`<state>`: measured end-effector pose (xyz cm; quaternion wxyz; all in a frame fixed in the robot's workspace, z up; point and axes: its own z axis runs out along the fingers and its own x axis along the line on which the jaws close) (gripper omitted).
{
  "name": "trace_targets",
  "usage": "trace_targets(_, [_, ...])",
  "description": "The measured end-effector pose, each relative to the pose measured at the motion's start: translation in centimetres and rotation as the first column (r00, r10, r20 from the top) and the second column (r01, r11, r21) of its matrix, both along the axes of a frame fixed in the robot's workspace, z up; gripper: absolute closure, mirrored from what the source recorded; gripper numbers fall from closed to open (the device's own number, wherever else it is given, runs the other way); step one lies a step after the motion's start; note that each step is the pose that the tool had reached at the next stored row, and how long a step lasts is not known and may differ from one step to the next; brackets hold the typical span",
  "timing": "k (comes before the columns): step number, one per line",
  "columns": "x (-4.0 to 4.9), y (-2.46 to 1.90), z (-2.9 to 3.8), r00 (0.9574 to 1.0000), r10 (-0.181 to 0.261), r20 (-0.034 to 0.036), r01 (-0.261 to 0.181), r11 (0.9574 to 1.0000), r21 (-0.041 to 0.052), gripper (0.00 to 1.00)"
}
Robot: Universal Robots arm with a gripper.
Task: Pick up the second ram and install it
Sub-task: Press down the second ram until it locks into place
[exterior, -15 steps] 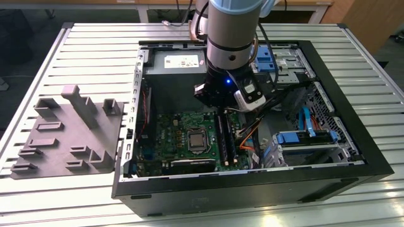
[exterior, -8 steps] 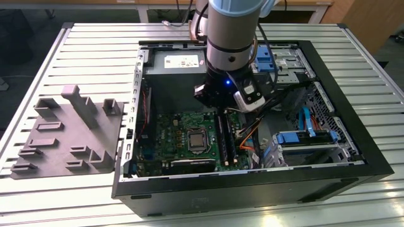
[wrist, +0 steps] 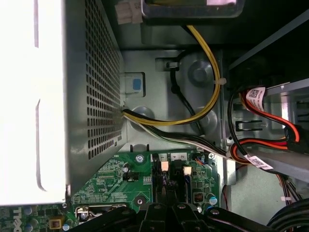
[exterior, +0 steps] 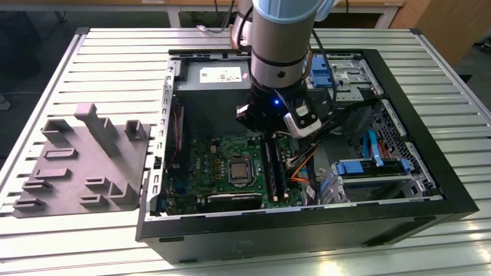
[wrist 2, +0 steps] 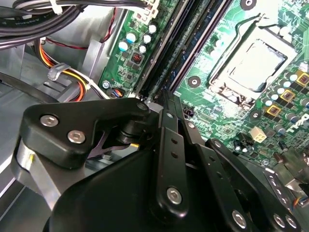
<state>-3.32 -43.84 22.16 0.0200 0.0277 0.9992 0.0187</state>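
The ram, a slim dark board seen edge-on, stands in the long black slots along the motherboard's edge at the exterior view's right, just beside the processor socket. The gripper hangs over the slots' far end inside the open case; it is shut together, but whether it is clamped on the ram cannot be told.
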Motion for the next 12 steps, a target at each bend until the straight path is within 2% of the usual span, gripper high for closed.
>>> trace_targets(12, [0.00, 0.00, -0.48, 1.0000, 0.000, -0.0001, 0.000, 1.0000, -0.0001, 0.89])
